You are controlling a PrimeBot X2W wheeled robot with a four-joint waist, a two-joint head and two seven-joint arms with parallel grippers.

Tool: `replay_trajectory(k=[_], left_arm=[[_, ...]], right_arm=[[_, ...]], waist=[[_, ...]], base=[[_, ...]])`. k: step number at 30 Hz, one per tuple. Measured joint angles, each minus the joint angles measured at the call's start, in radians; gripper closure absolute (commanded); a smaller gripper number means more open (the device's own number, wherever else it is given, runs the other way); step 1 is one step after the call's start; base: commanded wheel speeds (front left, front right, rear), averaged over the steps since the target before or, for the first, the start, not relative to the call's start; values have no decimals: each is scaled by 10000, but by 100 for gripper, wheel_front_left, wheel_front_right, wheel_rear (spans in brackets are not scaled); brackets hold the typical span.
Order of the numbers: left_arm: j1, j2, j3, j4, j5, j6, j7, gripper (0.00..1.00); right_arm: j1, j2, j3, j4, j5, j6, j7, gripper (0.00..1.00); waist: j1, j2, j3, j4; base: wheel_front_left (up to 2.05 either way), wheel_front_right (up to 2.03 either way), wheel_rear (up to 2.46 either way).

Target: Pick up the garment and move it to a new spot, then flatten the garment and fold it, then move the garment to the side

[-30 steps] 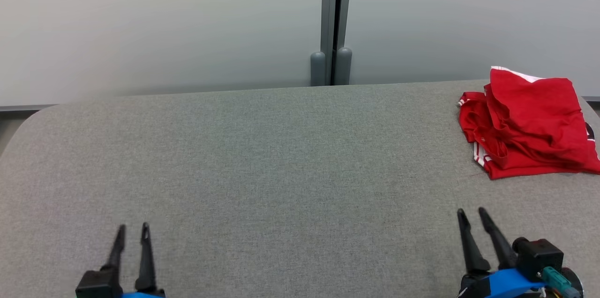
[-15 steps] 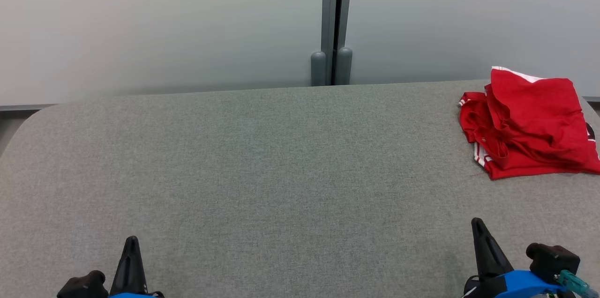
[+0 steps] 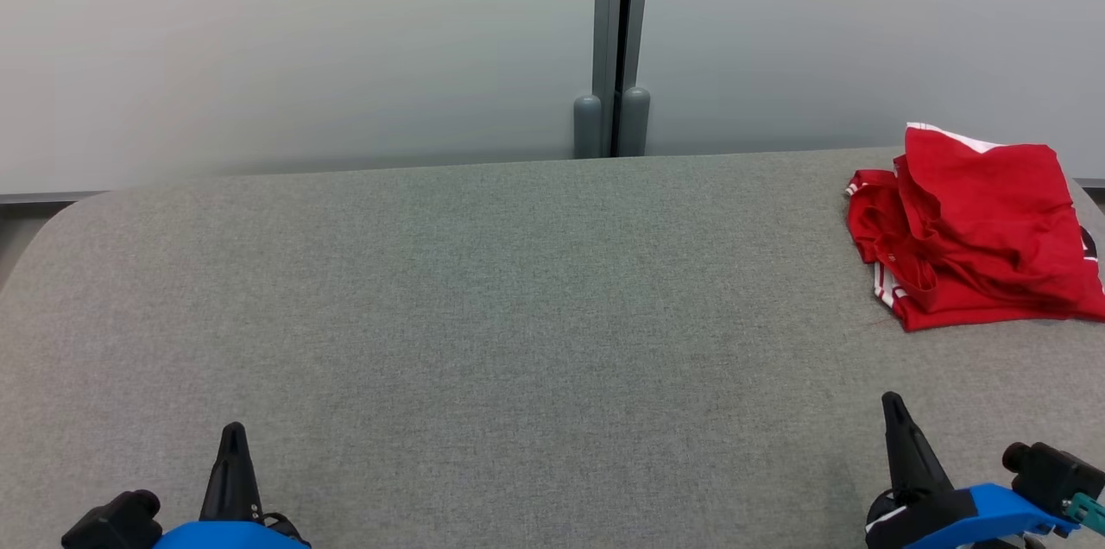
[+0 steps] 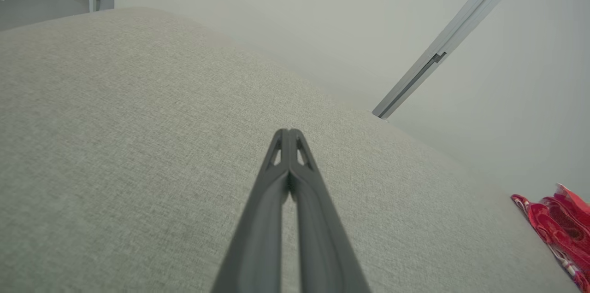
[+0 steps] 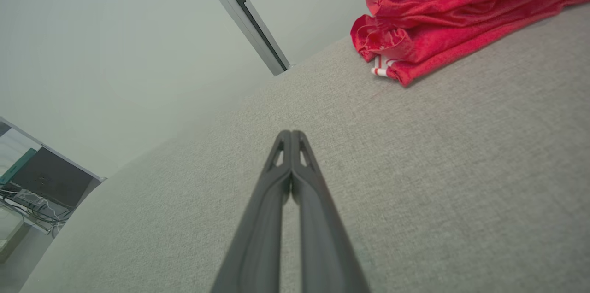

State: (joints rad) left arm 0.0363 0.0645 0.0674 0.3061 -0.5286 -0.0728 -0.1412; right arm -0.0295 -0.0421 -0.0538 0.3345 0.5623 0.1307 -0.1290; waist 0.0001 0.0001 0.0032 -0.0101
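Grey woven-fabric table top: broad, with rounded corners. Its wide middle would suit spreading cloth flat.

Pale grey wall panels with a metal joint post: at 12 o'clock, just behind the far edge.

Red garment with white striped trim: on the table at about 2 o'clock, close to the right edge. It lies in loose, skewed layers with a striped hem showing at its near-left corner, and nothing touches it.

Stage: this heap at the side would fit a roughly folded garment already set aside. It would equally fit a rumpled one waiting to be fetched, and the pictures do not settle which.

Right gripper: at 5 o'clock, its long dark fingers clenched tip to tip on nothing. The garment lies well apart from it, toward 1 o'clock.

Left gripper: at 7 o'clock, likewise clenched and empty. Both being parked at the near corners likely keeps the head camera's sight open.
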Motion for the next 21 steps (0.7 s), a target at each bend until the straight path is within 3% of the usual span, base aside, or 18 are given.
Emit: replay_trajectory(k=[21], left_arm=[[-403, -42, 146, -182, -3139, -161, 732, 100]], right_arm=[[-169, -6, -173, -255, 3039, 0, 683, 100]], waist=[[0, 0, 0, 21]], base=[[0, 0, 0]])
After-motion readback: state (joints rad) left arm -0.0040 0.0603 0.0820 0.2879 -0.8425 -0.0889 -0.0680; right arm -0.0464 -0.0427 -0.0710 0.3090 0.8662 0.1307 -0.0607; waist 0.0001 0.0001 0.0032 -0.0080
